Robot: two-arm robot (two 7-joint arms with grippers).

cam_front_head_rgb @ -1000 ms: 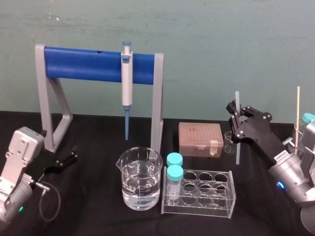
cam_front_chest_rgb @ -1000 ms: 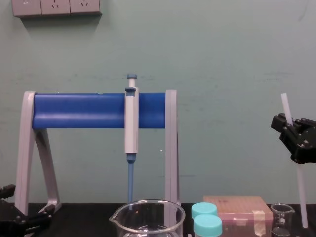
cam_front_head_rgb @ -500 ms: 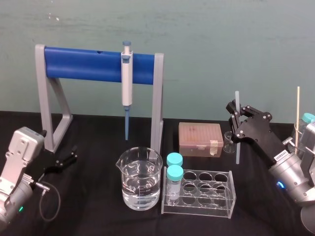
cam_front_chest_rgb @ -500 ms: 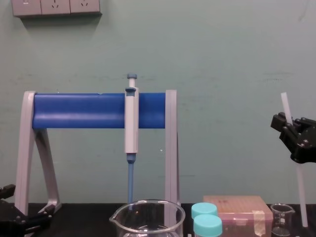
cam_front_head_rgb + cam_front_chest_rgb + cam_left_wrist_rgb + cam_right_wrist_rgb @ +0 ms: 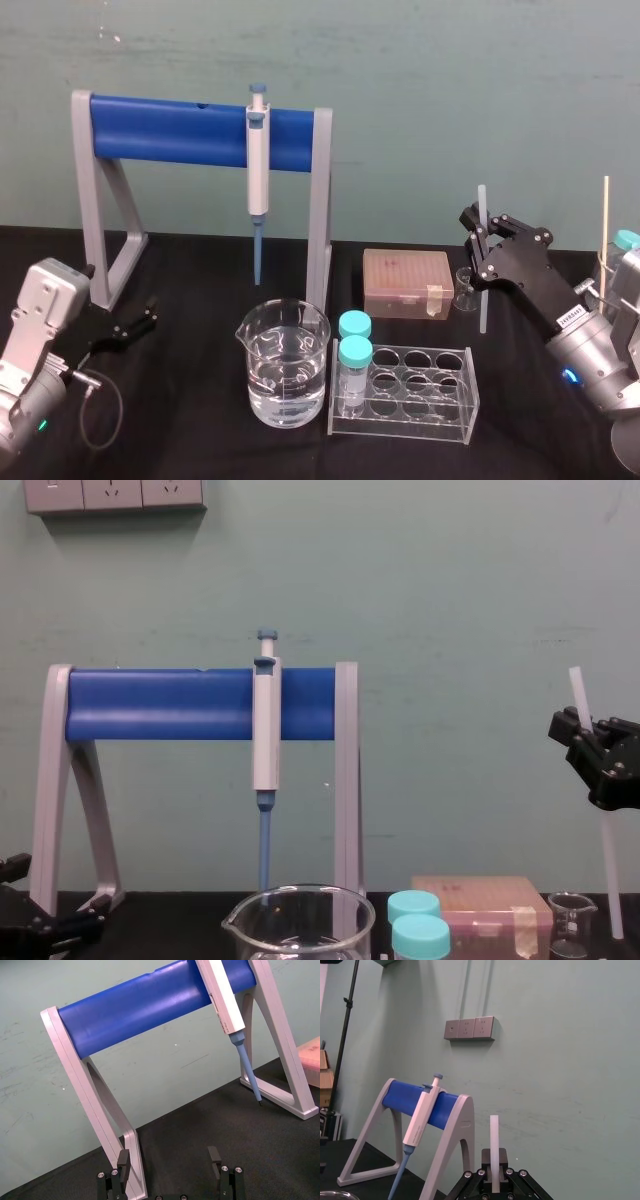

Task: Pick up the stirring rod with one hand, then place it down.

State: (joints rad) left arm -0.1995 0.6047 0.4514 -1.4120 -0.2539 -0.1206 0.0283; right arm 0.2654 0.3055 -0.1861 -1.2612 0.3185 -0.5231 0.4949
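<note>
At table's right side: black angular-fingered right gripper (image 5: 478,245) raised above the cloth, fingers closed on the long, thin, translucent white stirring rod (image 5: 482,302). Grip sits on the rod's upper part; a short length stands above the fingers, the longer part hangs below. Rod near upright, with a slight lean seen from the chest. Lower end is just beside the small clear glass beaker (image 5: 465,289), to the right of the pink lidded plastic box (image 5: 407,283). Cannot tell whether the tip touches the black tabletop (image 5: 190,400).

Black left gripper (image 5: 138,322) parked low at left, near the foot of the grey-and-blue pipette stand (image 5: 105,250). Jaws well apart, holding nothing.

Judgement: pick-up looks done, set-down is the step in hand. Lower slowly and straight, keeping the tip off the beaker's rim. Let the lower end take support before the fingers part. A smooth round rod will likely roll or topple, so release low and gently.
</note>
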